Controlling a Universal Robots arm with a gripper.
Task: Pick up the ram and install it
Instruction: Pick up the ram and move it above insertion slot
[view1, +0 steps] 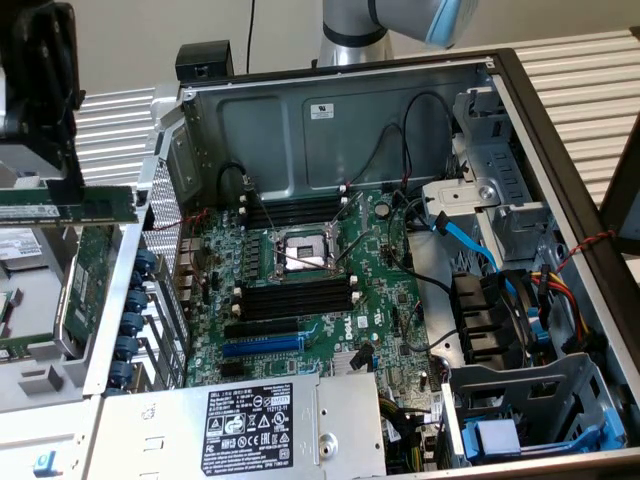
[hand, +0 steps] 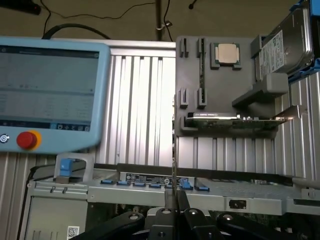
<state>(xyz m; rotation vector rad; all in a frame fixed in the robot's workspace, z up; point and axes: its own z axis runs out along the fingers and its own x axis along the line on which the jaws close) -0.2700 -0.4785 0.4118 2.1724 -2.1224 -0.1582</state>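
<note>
The gripper (view1: 58, 172) hangs near the exterior view's left edge, outside the open computer case (view1: 300, 110). Its jaws are closed on the top edge of the ram (view1: 75, 205), which is held level, its free end just beside the case's side wall. The case lies on the ribbed metal table (view1: 580, 70). Inside it the motherboard (view1: 370, 300) faces up, with the CPU socket (view1: 300, 252) between the far memory slots (view1: 295, 210) and the near memory slots (view1: 295, 298). A power supply (view1: 262, 425) sits at the case's near edge. The arm's base (view1: 352, 35) stands behind the far wall.
</note>
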